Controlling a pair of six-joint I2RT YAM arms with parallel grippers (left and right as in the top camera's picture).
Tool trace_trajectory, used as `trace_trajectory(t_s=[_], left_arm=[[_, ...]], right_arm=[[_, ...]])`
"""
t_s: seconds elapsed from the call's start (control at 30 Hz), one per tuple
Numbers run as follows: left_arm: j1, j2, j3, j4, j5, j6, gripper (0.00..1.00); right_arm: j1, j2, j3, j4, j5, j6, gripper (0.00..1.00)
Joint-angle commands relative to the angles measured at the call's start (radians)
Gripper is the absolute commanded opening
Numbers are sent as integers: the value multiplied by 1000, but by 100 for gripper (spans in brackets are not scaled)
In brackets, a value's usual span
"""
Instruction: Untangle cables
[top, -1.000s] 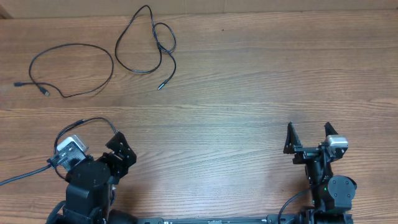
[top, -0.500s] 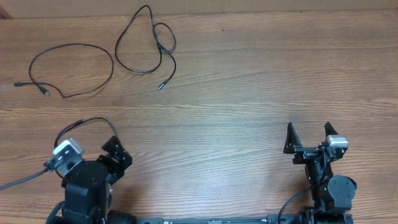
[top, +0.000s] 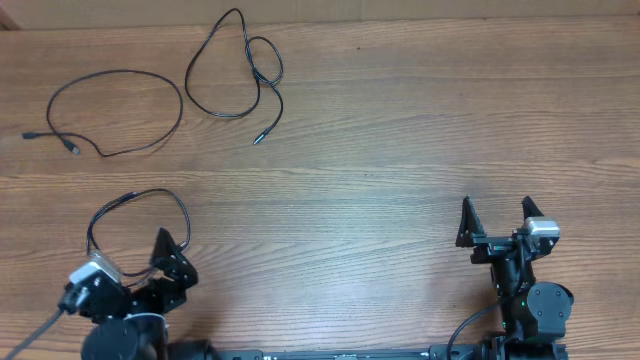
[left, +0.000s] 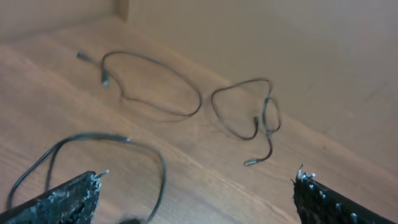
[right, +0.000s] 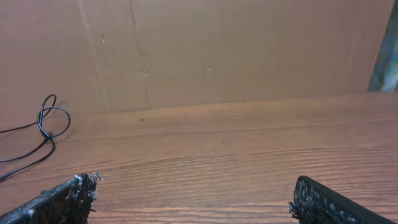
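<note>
Thin black cables (top: 112, 72) lie upper left, just apart. The black left gripper (top: 172, 262) and right gripper (top: 495, 215) sit at the bottom edge, jaws wide, empty, the left one moving, the right one still.

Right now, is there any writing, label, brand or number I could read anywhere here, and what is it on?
None: no text can be read in any view.
The table, the cardboard wall, the left cable, the right cable, the left end effector and the right end effector all show no lettering.
</note>
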Motion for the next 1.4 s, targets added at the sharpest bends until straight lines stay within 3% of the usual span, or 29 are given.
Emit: trace_trajectory(t_s=[0.0,0.33,0.57,0.9,1.37], left_arm=[[35,-89,-114,99,126,129,99],[19,-121,-464,558,236,153,100],[-26,-121,-652,747,218,138,100],[-87,-122,-658,745,207,341,100],[-115,-121,-658,748,206,329,99]], right_arm=[[-2,-10,-10,3,10,-4,100],[-2,-10,-10,3,10,-4,100],[-2,-10,-10,3,10,-4,100],[-2,-10,-10,3,10,-4,100],[-2,-10,-10,3,10,-4,100]])
